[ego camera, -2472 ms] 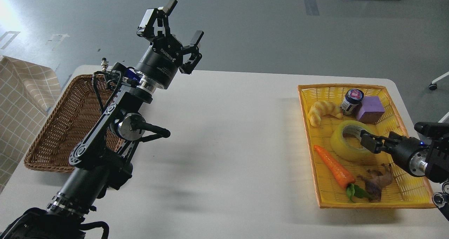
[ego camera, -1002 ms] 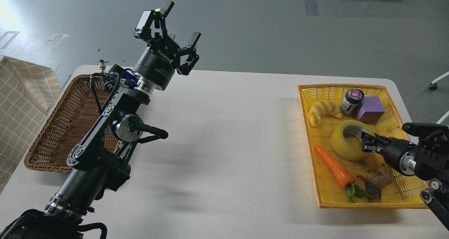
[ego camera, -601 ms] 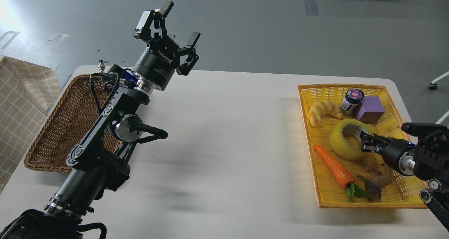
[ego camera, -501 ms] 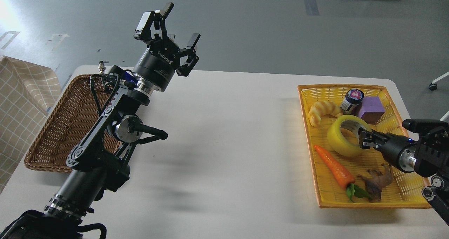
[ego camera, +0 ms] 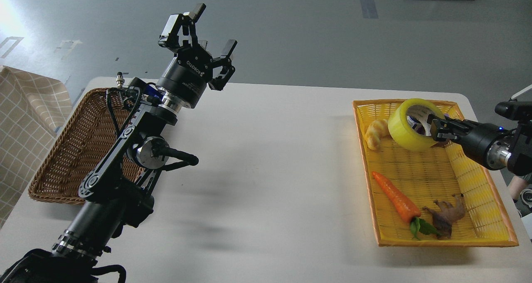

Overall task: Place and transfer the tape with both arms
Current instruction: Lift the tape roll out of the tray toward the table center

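The tape (ego camera: 405,127), a wide translucent yellow roll with a grey-white core, hangs tilted in the air above the far end of the yellow basket (ego camera: 474,179). My right gripper (ego camera: 434,127) comes in from the right and is shut on the roll's near wall, one finger inside the core. My left gripper (ego camera: 208,31) is raised high above the table's far left part, fingers spread open and empty, far from the tape.
In the yellow basket lie a pale croissant (ego camera: 375,132), a carrot (ego camera: 395,197) and a brown toy animal (ego camera: 447,214). A brown wicker basket (ego camera: 75,150) stands at the left, partly behind my left arm. A checked cloth (ego camera: 25,121) is at the far left.
My right gripper closed on the tape and lifted it up and toward the far end of the yellow basket, hiding the jar and purple block. The left arm has hardly moved.
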Controlling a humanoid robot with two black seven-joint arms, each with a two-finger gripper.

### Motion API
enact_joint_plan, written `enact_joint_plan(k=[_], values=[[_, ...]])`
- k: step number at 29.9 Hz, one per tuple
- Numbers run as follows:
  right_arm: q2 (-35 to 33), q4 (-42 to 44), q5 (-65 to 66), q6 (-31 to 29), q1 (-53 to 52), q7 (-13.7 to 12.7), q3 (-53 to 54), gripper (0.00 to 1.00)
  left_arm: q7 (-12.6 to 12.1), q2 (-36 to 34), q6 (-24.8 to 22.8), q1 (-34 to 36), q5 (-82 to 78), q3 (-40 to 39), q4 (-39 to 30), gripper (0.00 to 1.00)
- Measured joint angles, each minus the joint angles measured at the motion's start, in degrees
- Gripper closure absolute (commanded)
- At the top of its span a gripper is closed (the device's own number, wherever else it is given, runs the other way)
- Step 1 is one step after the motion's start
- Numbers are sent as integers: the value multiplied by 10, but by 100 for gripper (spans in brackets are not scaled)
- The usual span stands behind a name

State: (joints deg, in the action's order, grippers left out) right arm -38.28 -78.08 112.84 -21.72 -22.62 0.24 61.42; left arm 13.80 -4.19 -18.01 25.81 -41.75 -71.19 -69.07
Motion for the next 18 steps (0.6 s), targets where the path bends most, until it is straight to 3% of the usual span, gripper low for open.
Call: enact_joint_plan(k=[18], values=[[141,44,2,-54,-182,-9,-146,80,0,1,1,2,0,-2,0,0]])
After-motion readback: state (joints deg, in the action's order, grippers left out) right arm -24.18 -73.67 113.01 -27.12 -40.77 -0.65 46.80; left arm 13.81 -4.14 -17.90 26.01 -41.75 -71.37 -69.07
